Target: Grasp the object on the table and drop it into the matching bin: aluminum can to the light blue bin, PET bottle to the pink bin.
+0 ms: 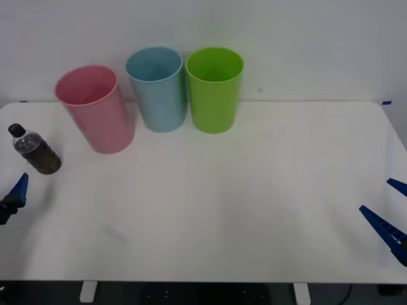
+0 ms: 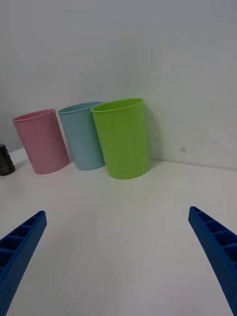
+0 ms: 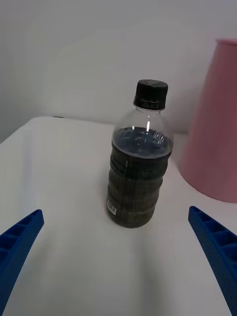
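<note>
Bottle point(image 1: 35, 152) stands upright at the bench's point(image 1: 254, 190) left edge, just ahead of the wide-open, empty left hand point(image 3: 118, 256); right hand point(image 1: 388, 219), open too, sits far off.

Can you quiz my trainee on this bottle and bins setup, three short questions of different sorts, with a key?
1. True or false: the PET bottle stands upright on the table with its black cap on.
2. Which bin stands nearest the bottle? A the green bin, B the light blue bin, C the pink bin.
3. Fill in: the left gripper faces the bottle with its fingers ____, not yet touching it, while the right gripper waits at the table's right edge.

Key: 1 true; 2 C; 3 open.
</note>
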{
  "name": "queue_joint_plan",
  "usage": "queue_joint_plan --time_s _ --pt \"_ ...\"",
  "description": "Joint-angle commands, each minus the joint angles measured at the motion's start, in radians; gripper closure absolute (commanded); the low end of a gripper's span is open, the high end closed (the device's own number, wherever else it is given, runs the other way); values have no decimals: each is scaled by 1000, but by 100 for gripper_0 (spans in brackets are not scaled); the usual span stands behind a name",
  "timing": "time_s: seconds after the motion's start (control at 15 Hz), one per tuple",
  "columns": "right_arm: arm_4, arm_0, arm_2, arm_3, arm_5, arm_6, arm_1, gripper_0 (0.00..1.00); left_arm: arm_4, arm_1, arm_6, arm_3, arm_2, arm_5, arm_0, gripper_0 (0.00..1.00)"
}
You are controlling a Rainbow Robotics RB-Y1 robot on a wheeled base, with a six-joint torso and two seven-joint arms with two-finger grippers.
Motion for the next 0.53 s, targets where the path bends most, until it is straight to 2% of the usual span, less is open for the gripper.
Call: queue_joint_plan --time_s 0.07,0.53 --pt "0 0 0 0 0 0 0 0 -31 0 -2 42 -13 15 -55 0" --pt "0 0 0 0 0 0 0 0 -115 0 -7 179 -21 33 -204 0"
